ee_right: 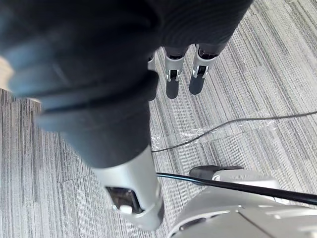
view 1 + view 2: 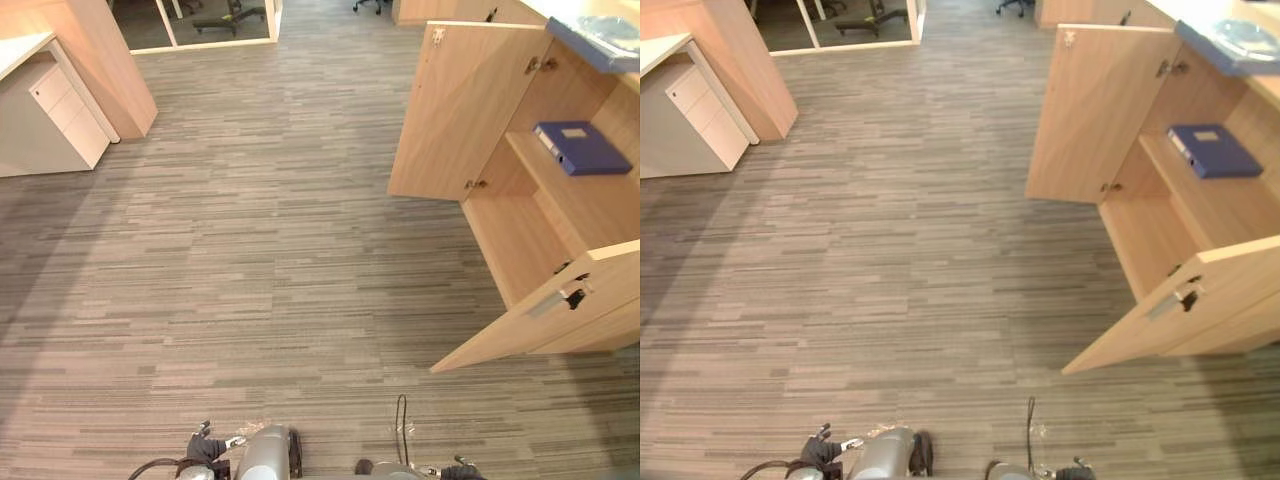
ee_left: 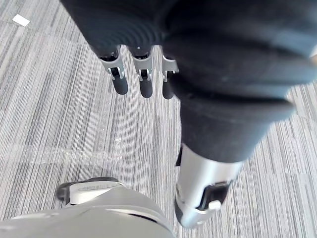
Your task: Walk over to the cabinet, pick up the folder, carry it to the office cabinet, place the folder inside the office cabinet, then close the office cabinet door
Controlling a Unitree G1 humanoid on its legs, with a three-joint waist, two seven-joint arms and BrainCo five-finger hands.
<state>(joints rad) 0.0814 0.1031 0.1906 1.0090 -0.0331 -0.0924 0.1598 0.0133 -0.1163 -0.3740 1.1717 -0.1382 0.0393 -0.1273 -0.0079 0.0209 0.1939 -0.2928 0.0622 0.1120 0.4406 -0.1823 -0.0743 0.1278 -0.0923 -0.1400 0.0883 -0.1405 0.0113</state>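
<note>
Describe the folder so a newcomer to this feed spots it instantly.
On the right stands a light wooden cabinet with both doors open. A dark blue folder lies flat on its inner shelf, pale label up. Unlike the blue item on the cabinet's top, it is inside.

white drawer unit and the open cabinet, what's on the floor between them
Nothing but bare striped carpet lies between the white drawer unit and the open cabinet's far door; the left eye view shows that stretch.

The left hand (image 3: 145, 82) and the right hand (image 1: 173, 82) both hang downward, their fingers (image 3: 120, 82) straight and relaxed.
</note>
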